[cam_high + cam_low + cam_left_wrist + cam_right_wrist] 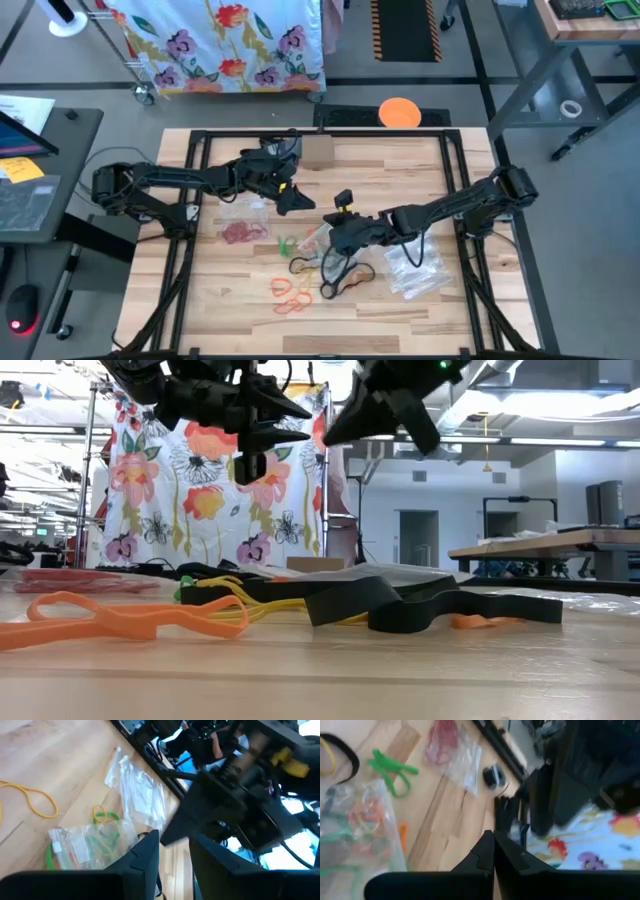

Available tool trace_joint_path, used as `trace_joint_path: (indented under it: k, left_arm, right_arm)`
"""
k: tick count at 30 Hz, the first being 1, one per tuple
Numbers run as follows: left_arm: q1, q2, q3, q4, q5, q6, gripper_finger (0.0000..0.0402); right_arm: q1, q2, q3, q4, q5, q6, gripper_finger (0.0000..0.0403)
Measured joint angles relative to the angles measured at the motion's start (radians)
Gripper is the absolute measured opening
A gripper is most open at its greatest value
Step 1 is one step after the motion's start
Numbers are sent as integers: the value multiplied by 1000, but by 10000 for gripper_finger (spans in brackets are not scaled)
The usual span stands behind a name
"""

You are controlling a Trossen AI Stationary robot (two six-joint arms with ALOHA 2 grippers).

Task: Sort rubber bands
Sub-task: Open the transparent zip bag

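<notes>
Loose rubber bands lie on the wooden table: orange (290,296), black (342,276), yellow (306,264) and green (285,243). Red bands (240,233) lie inside a clear bag. Another clear bag (85,845) holds green bands. My left gripper (300,203) hangs above the table's middle, open, with nothing between its fingers (174,850). My right gripper (335,240) hangs just right of it, shut (493,840) and empty. In the low view both grippers (295,415) (340,428) are well above the bands, their tips close together.
Empty clear bags (415,265) lie at the right of the pile. A small cardboard box (318,152) stands at the table's far edge. The black frame (200,150) runs around the tabletop. Bare wood lies along the near edge (330,335).
</notes>
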Motion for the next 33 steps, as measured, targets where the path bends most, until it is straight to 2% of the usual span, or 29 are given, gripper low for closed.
trace_joint_path:
  k: [1,2,6,7,8,11,15,18,21,23,25,28,33]
  left_arm:
    - [0,-3,0,2,2,11,103]
    - [0,-7,0,1,6,26,103]
    - [7,-22,1,0,18,86,103]
    - [10,-25,0,-2,23,104,103]
    - [14,-26,0,-3,23,119,103]
    - [27,-39,0,-71,22,201,103]
    - [22,-38,0,-225,18,342,103]
    - [7,-38,0,-319,-62,425,103]
    - [-6,-38,0,-351,-152,463,103]
    - [-15,-38,0,-349,-154,483,103]
    - [-26,-38,0,-356,-153,509,103]
    - [-37,-39,0,-390,-166,545,103]
    - [-59,-39,-52,-406,-238,559,103]
  right_arm:
    - [-3,-5,0,-45,-26,59,0]
    - [-12,-13,0,-97,-97,128,0]
    - [-93,-44,-1,-255,-646,413,0]
    - [-107,-48,-10,-271,-717,455,0]
    - [-116,-53,-23,-298,-743,475,0]
    - [-107,-58,-74,-342,-724,518,0]
    - [-74,-60,-150,-304,-709,583,0]
    - [-68,-58,-204,-191,-624,611,0]
    - [-100,-58,-213,-75,-584,611,0]
    - [-137,-58,-205,-15,-584,615,0]
    - [-187,-57,-193,-4,-632,598,6]
    - [-267,-17,-175,6,-741,584,41]
    - [-344,66,-151,3,-749,580,132]
